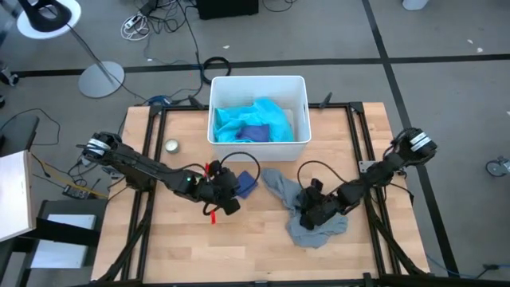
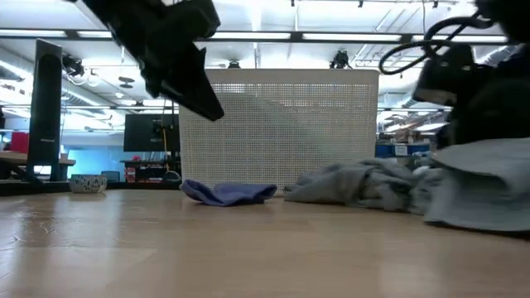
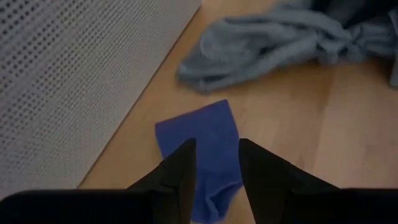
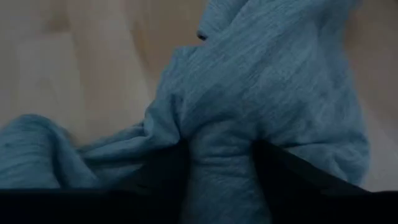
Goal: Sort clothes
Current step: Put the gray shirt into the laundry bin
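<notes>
A blue piece (image 1: 249, 184) lies flat on the table just in front of the white bin (image 1: 300, 88). My left gripper (image 3: 216, 146) is open and hovers above it, clear of the table in the low view (image 2: 178, 66). A grey top (image 1: 280, 186) lies crumpled on the table right of centre. My right gripper (image 1: 315, 204) is closing on it. A turquoise shirt (image 1: 239, 119) and a dark navy piece (image 1: 255, 133) lie in the bin. No socks show. My right gripper has a bunched fold of the grey top (image 4: 219, 134) between its two fingers, several layers thick. The fingers come slanting down from the table's right side. The rest of the top (image 2: 364, 186) lies slack on the table.
A small round dish (image 1: 171, 146) stands on the table left of the bin. Bare wood lies along the near edge (image 1: 255, 255). Black frame rails (image 1: 151, 159) run along both sides of the table.
</notes>
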Controlling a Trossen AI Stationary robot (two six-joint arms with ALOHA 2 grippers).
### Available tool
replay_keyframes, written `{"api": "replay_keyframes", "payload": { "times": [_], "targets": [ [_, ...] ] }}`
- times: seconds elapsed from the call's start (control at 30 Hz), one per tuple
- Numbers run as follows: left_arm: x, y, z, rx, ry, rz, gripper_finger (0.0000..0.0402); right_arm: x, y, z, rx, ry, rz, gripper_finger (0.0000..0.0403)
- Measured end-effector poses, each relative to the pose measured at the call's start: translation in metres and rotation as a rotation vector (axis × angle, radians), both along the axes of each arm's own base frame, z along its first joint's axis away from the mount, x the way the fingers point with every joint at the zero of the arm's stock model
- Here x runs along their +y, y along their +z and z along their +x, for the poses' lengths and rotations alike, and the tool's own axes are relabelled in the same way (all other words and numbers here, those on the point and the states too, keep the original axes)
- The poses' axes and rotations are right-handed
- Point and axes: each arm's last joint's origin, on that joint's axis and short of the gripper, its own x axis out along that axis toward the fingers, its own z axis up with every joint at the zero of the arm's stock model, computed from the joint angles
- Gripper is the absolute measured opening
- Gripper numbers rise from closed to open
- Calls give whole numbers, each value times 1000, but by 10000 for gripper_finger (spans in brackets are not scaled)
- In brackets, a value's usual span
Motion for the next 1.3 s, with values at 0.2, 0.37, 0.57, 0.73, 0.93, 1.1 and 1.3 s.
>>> {"api": "replay_keyframes", "payload": {
  "times": [0.2,0.37,0.57,0.73,0.93,1.1,1.3],
  "targets": [
    [1,-10,-5,12,11,-31,124,5,4,21,-46,150,-41,24],
    [0,-10,-5,11,10,-42,124,3,51,35,-85,213,-109,20],
    [-3,-11,-6,11,2,-51,124,-3,133,42,-115,234,-234,20],
    [-11,-11,-9,12,-24,-54,124,-8,200,46,-165,259,-347,20],
    [-21,-10,-13,-3,-33,-41,124,-25,276,58,-279,310,-520,20],
    [-29,-10,-16,-16,-39,-33,124,-58,337,61,-402,230,-620,20],
    [-34,-9,-17,-35,-40,-17,124,-103,391,64,-546,205,-713,20]
  ]
}}
